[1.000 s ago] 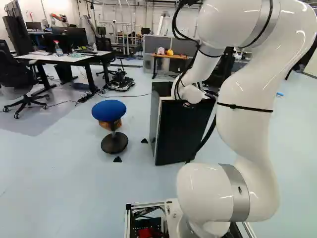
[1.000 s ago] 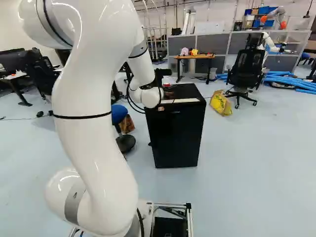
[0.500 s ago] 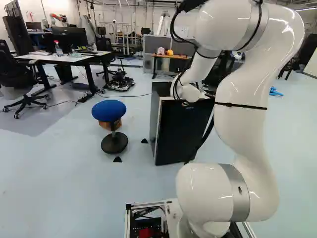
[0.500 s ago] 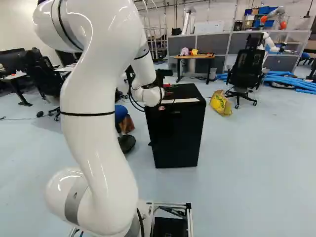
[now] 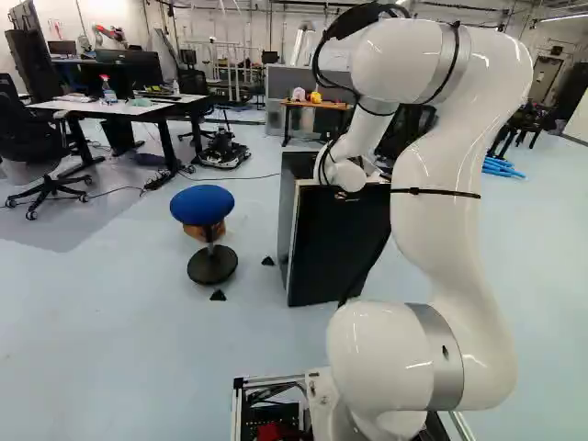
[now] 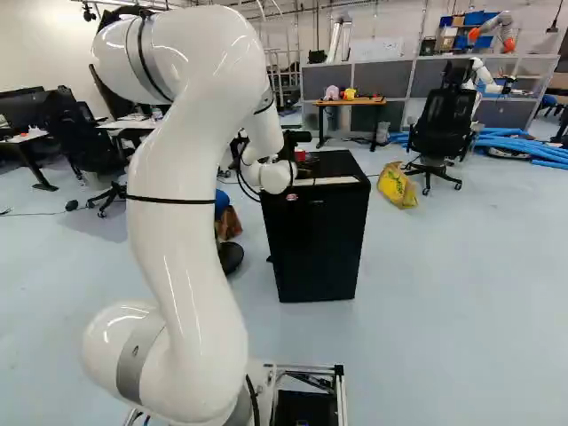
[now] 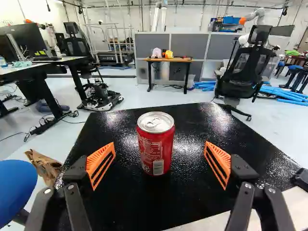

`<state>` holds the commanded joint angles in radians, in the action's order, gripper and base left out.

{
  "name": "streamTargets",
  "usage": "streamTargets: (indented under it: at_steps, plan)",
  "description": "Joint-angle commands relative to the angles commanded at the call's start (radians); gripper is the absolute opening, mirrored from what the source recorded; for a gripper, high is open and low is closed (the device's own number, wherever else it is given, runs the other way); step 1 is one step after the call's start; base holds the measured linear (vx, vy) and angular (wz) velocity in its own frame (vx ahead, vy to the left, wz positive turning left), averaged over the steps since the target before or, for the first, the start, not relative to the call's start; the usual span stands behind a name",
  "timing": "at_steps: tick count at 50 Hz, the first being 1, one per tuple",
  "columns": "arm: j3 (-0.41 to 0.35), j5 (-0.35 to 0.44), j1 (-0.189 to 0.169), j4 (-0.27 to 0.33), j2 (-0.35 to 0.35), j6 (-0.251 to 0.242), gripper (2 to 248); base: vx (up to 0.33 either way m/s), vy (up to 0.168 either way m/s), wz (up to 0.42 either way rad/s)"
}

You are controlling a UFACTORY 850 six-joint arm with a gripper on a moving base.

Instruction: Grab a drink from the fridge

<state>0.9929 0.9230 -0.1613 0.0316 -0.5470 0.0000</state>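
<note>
over the top of the fridge [image 7: 120, 202], the left orange pad [image 7: 94, 161] could meet the red can [image 7: 156, 144] first if the pincer [image 7: 160, 147], its fingers spread wide with nothing held, closes off centre, and that would shove or tip it. the can stands upright on the fridge, between the fingers' lines, so pushing ahead too far might slide it towards the far edge. further right, the right orange pad [image 7: 221, 156] risks nearing the dark fitting [image 7: 301, 178] if the wrist swings.
</note>
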Motion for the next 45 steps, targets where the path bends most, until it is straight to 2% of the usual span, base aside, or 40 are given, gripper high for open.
streamTargets:
  at_steps: [23, 45]
  plan:
    - [0.059, 0.000, 0.004, 0.000, -0.044, 0.000, 247, 0.000, 0.000, 0.000]
    - [0.068, 0.000, 0.006, 0.000, -0.051, 0.000, 247, 0.000, 0.000, 0.000]
